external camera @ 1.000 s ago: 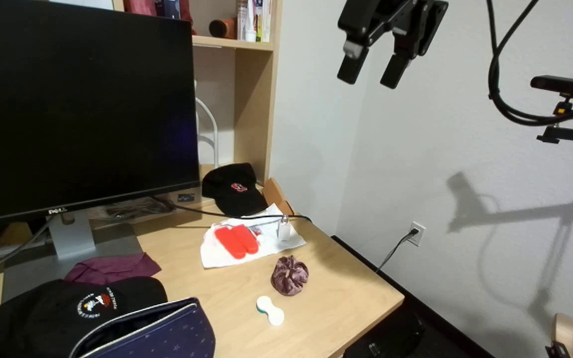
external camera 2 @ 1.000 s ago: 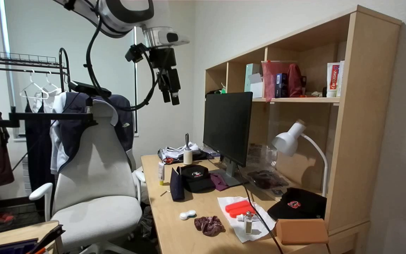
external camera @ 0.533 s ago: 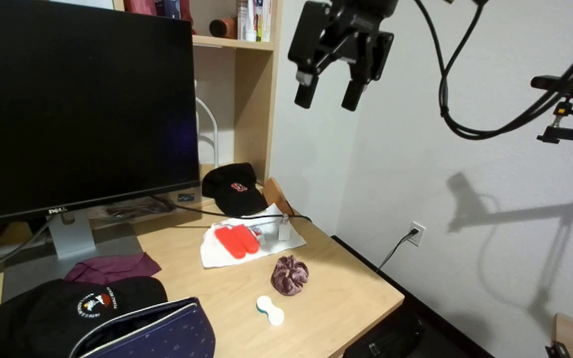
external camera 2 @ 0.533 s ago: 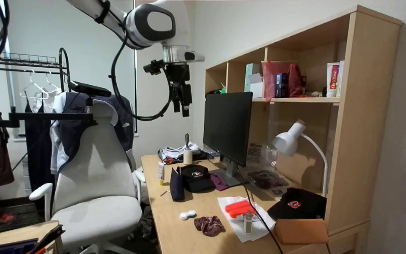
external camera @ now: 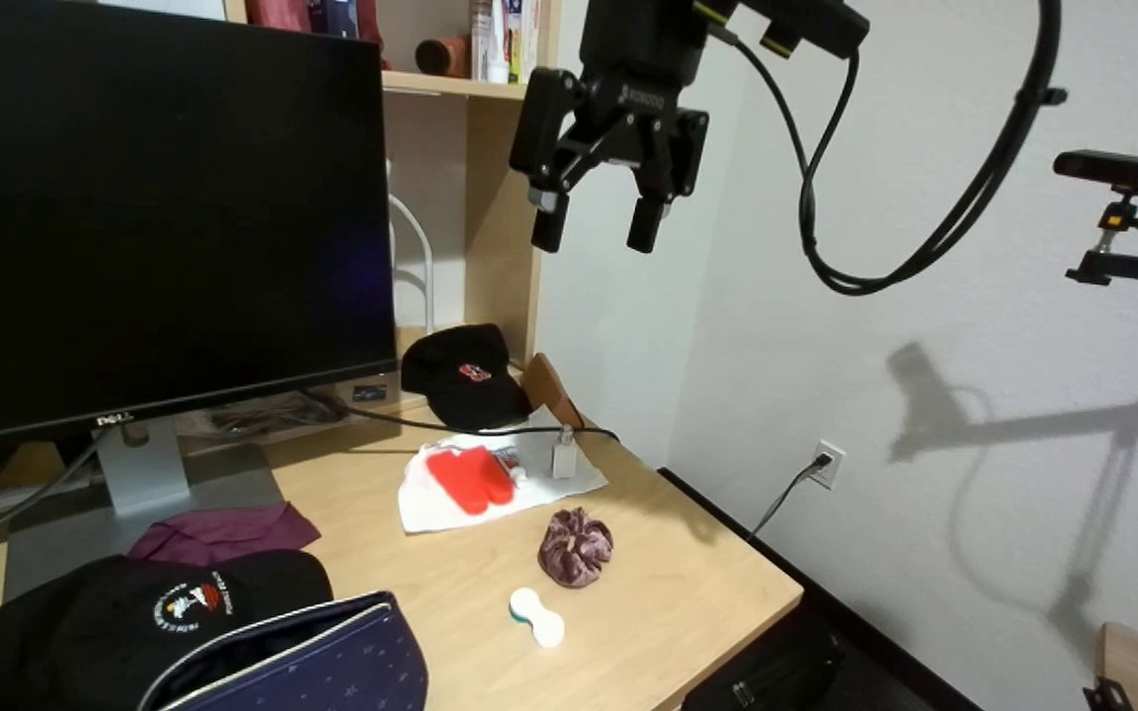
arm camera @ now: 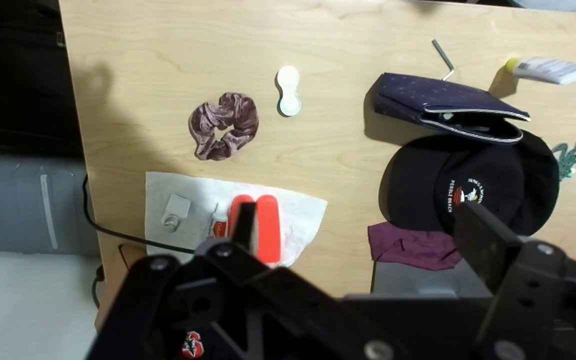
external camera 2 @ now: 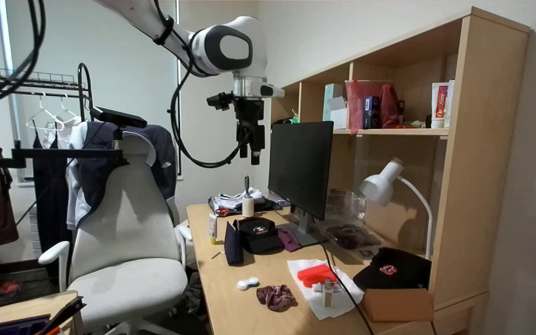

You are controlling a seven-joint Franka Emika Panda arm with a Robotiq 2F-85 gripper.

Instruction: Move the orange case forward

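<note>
Wrist view: the gripper [arm camera: 355, 220] hangs free over the desk [arm camera: 328, 165], jaws spread wide.
Lower than the jaws and partly hidden by one, the orange case [arm camera: 269, 230] lies on white paper [arm camera: 303, 212]; a mauve scrunchie [arm camera: 244, 115] and a black cap [arm camera: 498, 170] rest below too. In an exterior view a monitor [external camera 2: 300, 163] and shelf unit [external camera 2: 486, 163] stand to one side of the jaws.

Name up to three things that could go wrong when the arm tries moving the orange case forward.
The orange case lies on a white sheet; dragging it might shift the sheet and topple the small bottle standing there.
A small tube lies close beside the case; the open tool could catch both.
The black cable crossing the sheet might snag.
</note>
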